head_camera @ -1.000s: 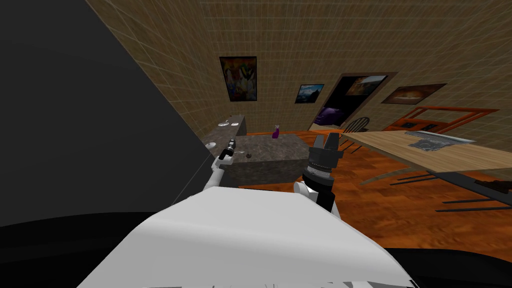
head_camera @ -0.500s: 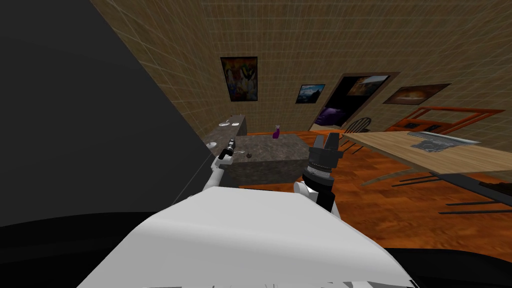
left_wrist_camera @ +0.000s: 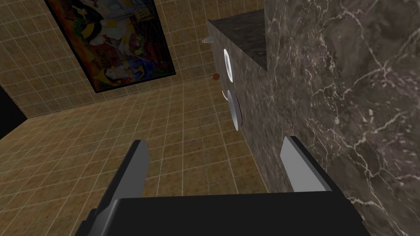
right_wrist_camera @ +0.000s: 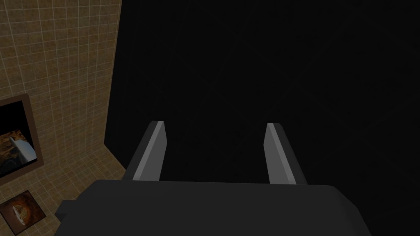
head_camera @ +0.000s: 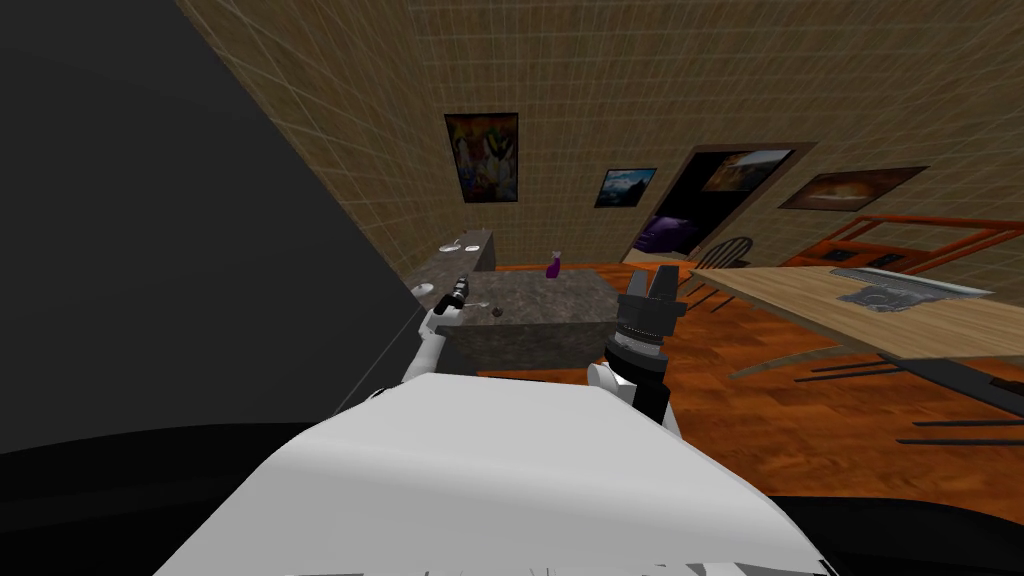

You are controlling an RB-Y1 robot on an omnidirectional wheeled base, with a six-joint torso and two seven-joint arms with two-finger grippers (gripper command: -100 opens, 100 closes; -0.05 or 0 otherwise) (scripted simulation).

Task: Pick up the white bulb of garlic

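Left claw (left_wrist_camera: 214, 141): spread, empty.
Right claw (right_wrist_camera: 216, 124): spread, empty.
Plates (left_wrist_camera: 228, 64): three, round, white.
Counter (left_wrist_camera: 348, 102): one (dark veined marble).

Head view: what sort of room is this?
Probably a home's kitchen-dining room: a dark marble counter holding white plates, a long wooden table, and a chair beside it.

Bottle (head_camera: 552, 266) on the island (head_camera: 550, 302) ahead, perhaps 3 plates (head_camera: 449, 247) on the counter (head_camera: 440, 268) left, table (head_camera: 820, 300) right.

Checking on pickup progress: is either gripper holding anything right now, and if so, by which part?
Nothing is held. The left gripper and the right gripper both stand open and empty.
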